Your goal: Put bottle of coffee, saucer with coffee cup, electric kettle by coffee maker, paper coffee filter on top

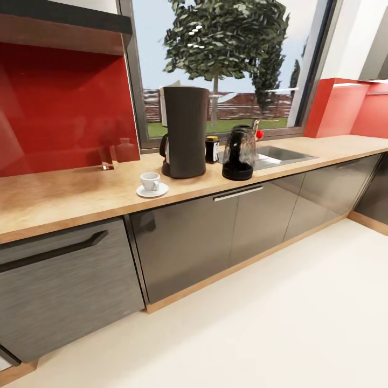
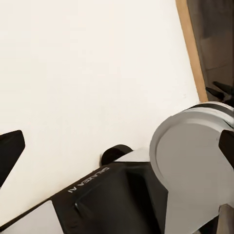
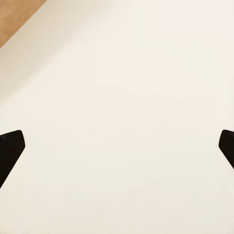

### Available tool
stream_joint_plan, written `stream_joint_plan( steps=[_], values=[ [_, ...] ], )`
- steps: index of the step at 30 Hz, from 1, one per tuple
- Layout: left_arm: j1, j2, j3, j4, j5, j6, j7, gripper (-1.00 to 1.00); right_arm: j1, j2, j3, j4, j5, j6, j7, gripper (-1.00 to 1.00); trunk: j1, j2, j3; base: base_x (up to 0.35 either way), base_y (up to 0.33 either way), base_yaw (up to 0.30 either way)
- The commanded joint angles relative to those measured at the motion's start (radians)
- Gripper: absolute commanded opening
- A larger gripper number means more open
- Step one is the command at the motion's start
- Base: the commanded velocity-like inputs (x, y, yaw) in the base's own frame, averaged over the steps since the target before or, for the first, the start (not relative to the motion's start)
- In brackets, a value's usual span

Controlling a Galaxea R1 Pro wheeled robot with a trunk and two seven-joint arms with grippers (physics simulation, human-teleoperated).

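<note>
Counter: we see the kitchen counter [image 1: 64,202], a long light wood-grain top with a thin wooden edge, running over glossy dark grey cabinets [image 1: 226,237] and turning a corner at the far right.
Coffee maker: the tall dark coffee maker [image 1: 184,132] stands upright near the counter's back edge, in front of the window [image 1: 226,64].
Paper filter: a pale tan edge of the paper coffee filter [image 1: 173,84] shows at the coffee maker's top rim; we cannot tell how it sits.
Saucer and cup: the white saucer [image 1: 152,189] lies near the front edge, just beside the coffee maker's base, and the coffee cup [image 1: 150,181] stands upright on it.
Bottle of coffee: the dark, yellow-lidded bottle of coffee [image 1: 212,149] stands between the coffee maker and the kettle, toward the back edge.
Electric kettle: the glass electric kettle [image 1: 238,153] stands upright beside the bottle, next to the sink [image 1: 283,155].
Left gripper: in the left wrist view we see the left gripper [image 2: 119,148] with its dark fingers [image 2: 9,152] spread wide, nothing between them, over the pale floor [image 2: 87,68] and part of the robot's base [image 2: 195,165].
Right gripper: in the right wrist view the right gripper [image 3: 119,146] has its fingers [image 3: 10,148] spread wide and empty above the same floor.
</note>
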Motion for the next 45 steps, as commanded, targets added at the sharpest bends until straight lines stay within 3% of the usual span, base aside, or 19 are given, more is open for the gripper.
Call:
stream_joint_plan(
  steps=[1, 10, 15, 26, 45],
  values=[
    [0.002, -0.002, 0.0, 0.01, 0.008, -0.003, -0.007, 1.0, -0.001, -0.001, 0.009, 0.001, -0.005, -0.007, 0.001, 1.0, 0.0, 0.0, -0.001, 0.0, 0.0, 0.0],
    [0.018, -0.059, 0.033, 0.084, 0.008, -0.003, -0.028, 1.0, -0.001, 0.001, 0.01, 0.001, -0.004, -0.008, 0.001, 1.0, 0.0, 0.0, -0.001, 0.0, 0.0, 0.0],
    [0.042, -0.074, 0.038, 0.092, 0.008, -0.001, -0.025, 1.0, -0.001, 0.004, 0.011, 0.001, -0.004, -0.009, 0.001, 1.0, 0.0, 0.0, -0.001, 0.0, 0.0, 0.021],
    [0.046, -0.074, 0.038, 0.094, 0.008, 0.001, -0.022, 1.0, -0.001, 0.008, 0.011, 0.001, -0.004, -0.009, 0.0, 1.0, 0.0, 0.0, -0.001, 0.046, -0.039, 0.178],
    [0.046, -0.074, 0.06, 0.094, 0.008, 0.001, -0.022, 1.0, -0.001, 0.009, 0.011, 0.0, -0.004, -0.01, 0.0, 1.0, 0.0, 0.0, -0.001, 0.238, -0.227, 0.199]
  ],
)
